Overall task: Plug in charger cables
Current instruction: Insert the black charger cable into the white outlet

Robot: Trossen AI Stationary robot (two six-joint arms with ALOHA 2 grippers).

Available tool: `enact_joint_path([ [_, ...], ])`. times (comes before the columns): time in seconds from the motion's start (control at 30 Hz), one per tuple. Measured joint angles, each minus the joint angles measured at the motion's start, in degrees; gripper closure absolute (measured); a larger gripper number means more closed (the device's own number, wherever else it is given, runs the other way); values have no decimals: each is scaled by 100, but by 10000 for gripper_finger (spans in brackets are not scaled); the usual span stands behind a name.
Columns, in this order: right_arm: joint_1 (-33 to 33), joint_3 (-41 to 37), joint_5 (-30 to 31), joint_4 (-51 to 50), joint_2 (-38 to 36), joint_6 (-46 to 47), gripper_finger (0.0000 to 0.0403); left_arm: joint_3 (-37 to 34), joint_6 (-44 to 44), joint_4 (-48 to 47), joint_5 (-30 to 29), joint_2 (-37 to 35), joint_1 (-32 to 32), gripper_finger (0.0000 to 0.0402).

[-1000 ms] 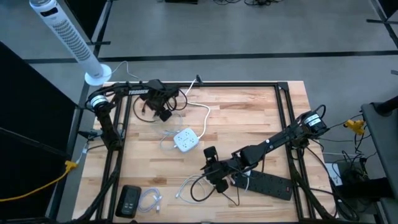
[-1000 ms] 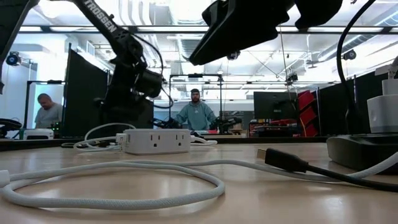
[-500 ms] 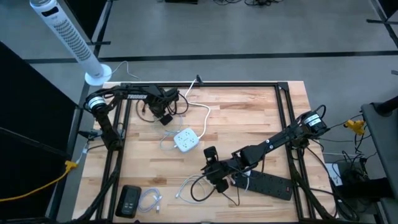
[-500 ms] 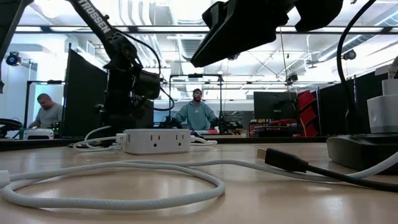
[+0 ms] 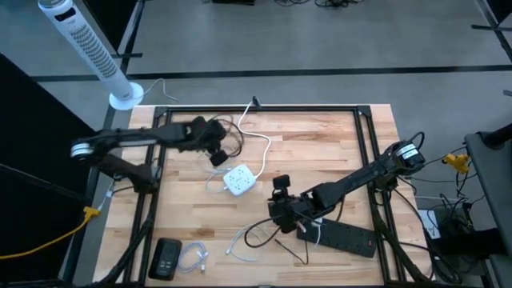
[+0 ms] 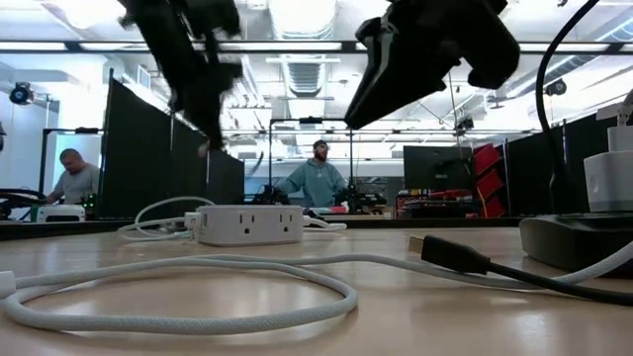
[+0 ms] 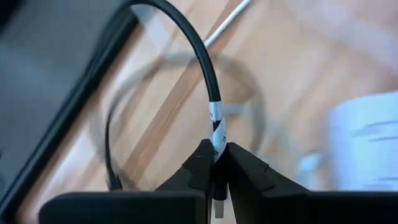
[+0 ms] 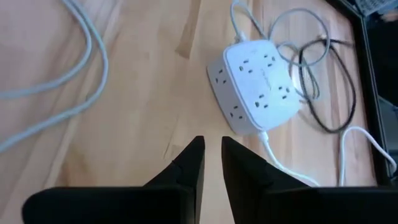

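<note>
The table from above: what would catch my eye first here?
Probably the white socket cube in the middle of the wooden table, with its cord curling away. Next, the left gripper above the table's far left part, pinching a thin black charger cable between its fingers. The right gripper hangs over the near middle of the table, holding nothing, beside the long black power strip.

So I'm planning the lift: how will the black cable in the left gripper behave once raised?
Probably floppy: the black cable arcs in a loose loop above the left gripper, shut on it. Likely light, being thin. It may drag its remaining coil on the table along.
</note>
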Motion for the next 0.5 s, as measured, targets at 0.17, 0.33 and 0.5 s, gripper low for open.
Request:
enact_joint_path([
  [0.17, -63, -15, -50, 488, 0, -56, 359, -726, 720, 1776, 406, -972, -1338, 381],
  [0.33, -71, -28, -62, 1260, 0, -301, 344, -1722, 786, 3991, 688, -1372, -2398, 381],
  [0.5, -58, -28, -251, 2220, 0, -782, 327, -2296, 782, 5106, 774, -1271, -2814, 381],
])
